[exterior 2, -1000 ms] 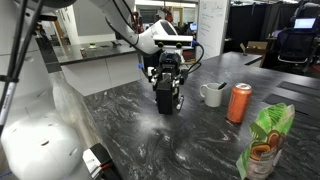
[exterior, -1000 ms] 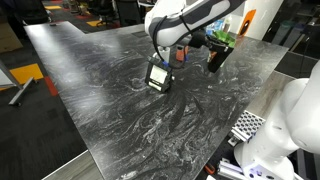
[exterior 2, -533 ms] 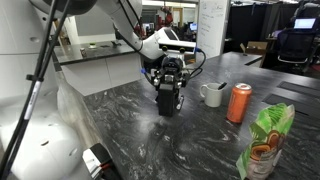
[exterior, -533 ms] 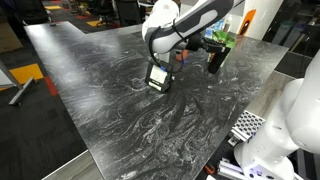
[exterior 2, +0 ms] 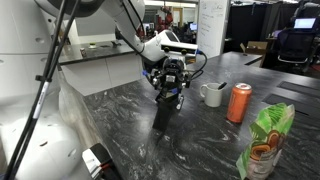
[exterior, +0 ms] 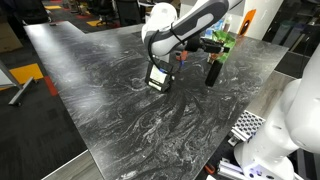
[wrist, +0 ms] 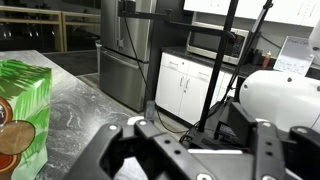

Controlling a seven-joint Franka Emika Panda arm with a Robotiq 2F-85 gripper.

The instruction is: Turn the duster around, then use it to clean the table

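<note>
The black duster (exterior: 211,70) is coming out of my gripper (exterior: 208,48) over the far side of the black-and-grey marble table (exterior: 110,90). In an exterior view the duster (exterior 2: 161,112) points down below the gripper (exterior 2: 170,85), and its lower end is at or just above the table (exterior 2: 200,140). The gripper is letting go of the duster's upper end. In the wrist view the black jaws (wrist: 195,150) fill the bottom of the frame and point level across the room. The duster's lower part is out of that view.
A white mug (exterior 2: 212,95), an orange can (exterior 2: 240,102) and a green bag (exterior 2: 265,140) stand close to the duster. The bag also shows in the wrist view (wrist: 22,95). A small black-and-white object (exterior: 158,76) sits on the table beside the arm.
The duster has swung and dropped lower toward the tabletop under the gripper. The wrist has turned a little. The mug, can and bag have not moved.
</note>
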